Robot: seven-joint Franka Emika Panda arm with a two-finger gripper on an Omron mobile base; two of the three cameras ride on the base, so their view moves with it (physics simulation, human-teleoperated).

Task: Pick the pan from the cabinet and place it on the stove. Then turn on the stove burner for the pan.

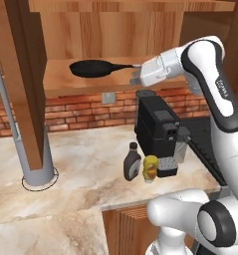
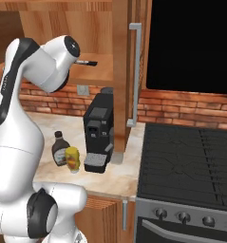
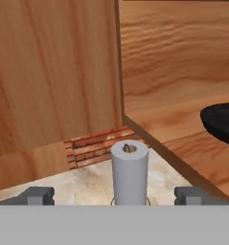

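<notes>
From the left base view, the pan (image 1: 93,68) lies on the lighter shelf of the open cabinet (image 1: 21,89), its thin handle pointing right to the gripper (image 1: 136,75) just at the silver tip. From the right base view, the stove (image 2: 186,163) sits well to the right, past a black coffee machine (image 2: 99,130) on the counter. In the hand view the finger tips (image 3: 39,195) stand wide apart, holding nothing — the pan's black rim shows at the right edge, on the shelf.

Matt black pan (image 1: 93,68), wooden cabinet (image 1: 85,30)
</notes>
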